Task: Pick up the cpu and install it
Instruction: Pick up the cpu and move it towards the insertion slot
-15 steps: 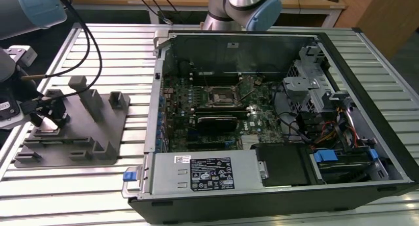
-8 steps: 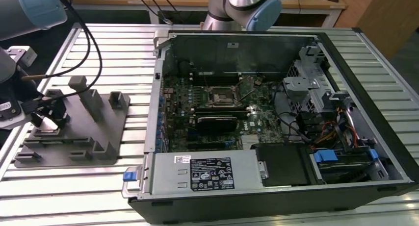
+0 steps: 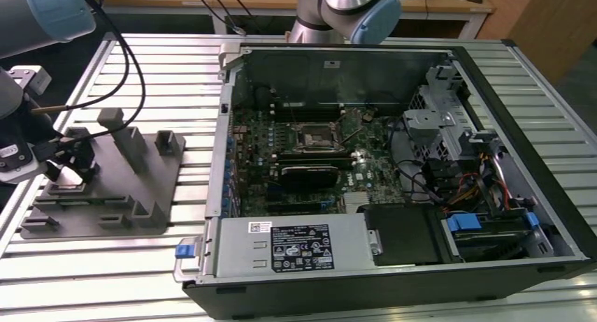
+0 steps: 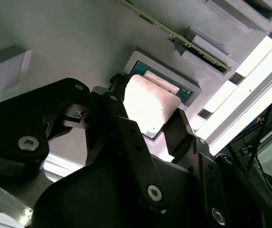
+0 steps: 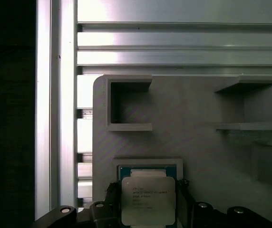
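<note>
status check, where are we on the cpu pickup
Gripper shut on the cpu. Cpu at its pocket in the grey fixture, lift not confirmed. Fixture posts close beside.

cpu (image 5: 148,199) lid: faint print lines, I can't read 'em.
PSU sticker (image 3: 301,246), 6 o'clock in case (image 3: 392,294): txt illegible.

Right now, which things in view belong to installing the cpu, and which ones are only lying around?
Belong to the job:
cpu, sitting in its recess on the grey fixture
pincer, down at the cpu
motherboard socket, inside the open computer case

Just lying about:
power supply
cable bundle
</note>
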You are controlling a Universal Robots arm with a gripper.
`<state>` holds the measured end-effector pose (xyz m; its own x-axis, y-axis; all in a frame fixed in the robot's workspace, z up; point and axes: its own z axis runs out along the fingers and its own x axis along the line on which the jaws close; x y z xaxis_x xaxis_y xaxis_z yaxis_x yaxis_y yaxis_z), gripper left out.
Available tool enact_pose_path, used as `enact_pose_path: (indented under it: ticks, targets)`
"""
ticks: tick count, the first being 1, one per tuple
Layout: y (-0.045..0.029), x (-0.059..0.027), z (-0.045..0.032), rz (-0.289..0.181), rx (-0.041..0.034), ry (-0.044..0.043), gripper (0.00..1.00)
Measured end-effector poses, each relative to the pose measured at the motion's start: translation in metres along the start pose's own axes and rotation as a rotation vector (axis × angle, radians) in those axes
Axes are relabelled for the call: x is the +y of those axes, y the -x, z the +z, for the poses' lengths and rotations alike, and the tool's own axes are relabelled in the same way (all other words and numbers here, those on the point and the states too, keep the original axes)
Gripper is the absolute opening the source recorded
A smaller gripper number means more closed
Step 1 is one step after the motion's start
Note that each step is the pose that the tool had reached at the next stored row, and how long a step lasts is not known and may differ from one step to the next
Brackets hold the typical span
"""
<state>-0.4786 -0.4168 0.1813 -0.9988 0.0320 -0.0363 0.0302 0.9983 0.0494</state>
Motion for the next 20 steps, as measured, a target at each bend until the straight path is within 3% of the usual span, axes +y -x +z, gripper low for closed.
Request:
enact_pose_path:
  ticks: [9, 20]
  targets:
    - [0.0, 0.0, -0.0004, 0.0, 0.0, 0.0, 0.54]
    - [0.0004, 0.0006, -0.0127, 0.0, -0.0006, 0.0, 0.54]
